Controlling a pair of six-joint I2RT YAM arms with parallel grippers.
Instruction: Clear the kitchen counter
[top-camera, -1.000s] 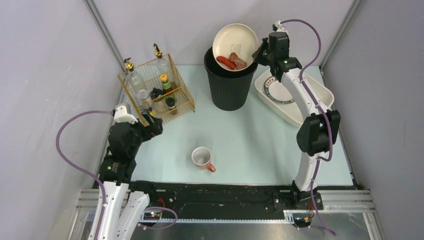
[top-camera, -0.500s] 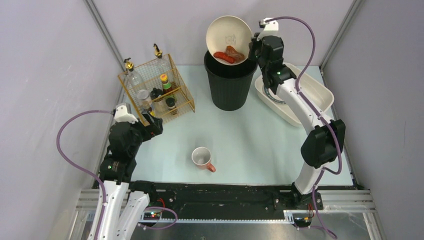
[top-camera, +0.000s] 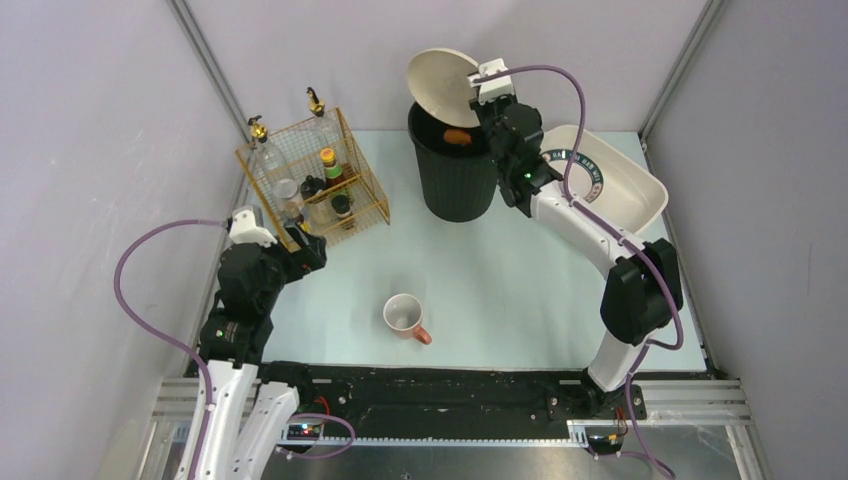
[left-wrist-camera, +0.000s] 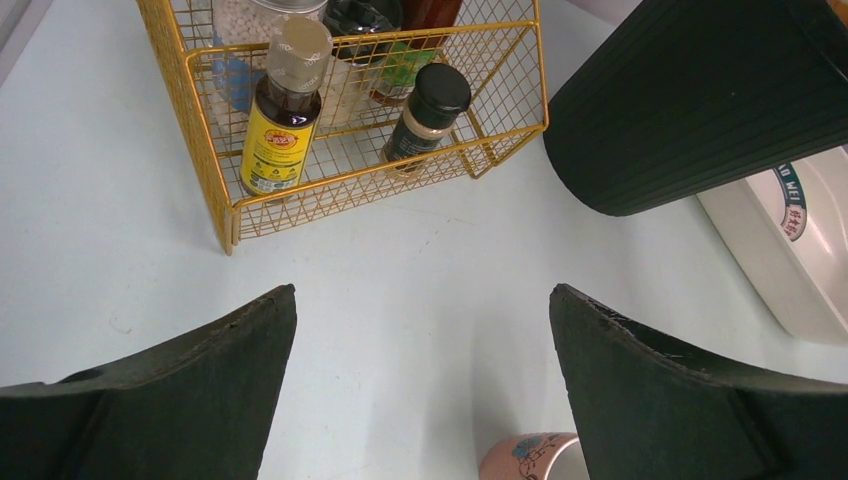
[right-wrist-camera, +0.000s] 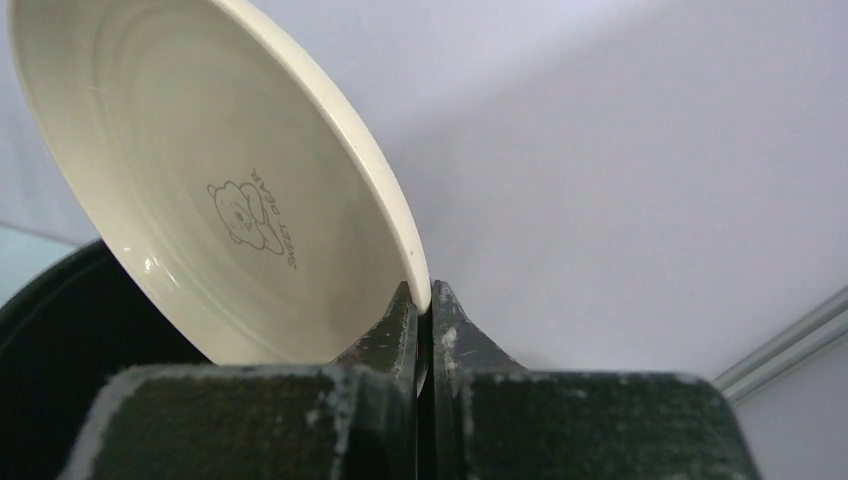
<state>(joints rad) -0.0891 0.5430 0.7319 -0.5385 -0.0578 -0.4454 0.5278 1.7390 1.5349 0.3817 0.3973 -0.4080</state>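
My right gripper (top-camera: 482, 92) is shut on the rim of a cream plate (top-camera: 440, 86) and holds it tipped steeply over the black bin (top-camera: 455, 175); the plate's face (right-wrist-camera: 215, 190) looks bare in the right wrist view. An orange piece of food (top-camera: 457, 137) shows inside the bin. A pink mug (top-camera: 404, 316) stands upright on the pale mint-green kitchen counter (top-camera: 520, 290); its rim also shows in the left wrist view (left-wrist-camera: 530, 456). My left gripper (top-camera: 308, 252) is open and empty, well above the counter by the wire rack (top-camera: 312, 180).
The gold wire rack (left-wrist-camera: 380, 130) holds several bottles and jars at the back left. A white basin (top-camera: 615, 185) with a patterned dish (top-camera: 585, 170) in it stands at the back right, next to the bin. A black rail (top-camera: 450, 385) runs along the front edge.
My right arm has swung left and tipped the plate far over; the sausage and other food have slid off it into the bin. The left arm has not moved.
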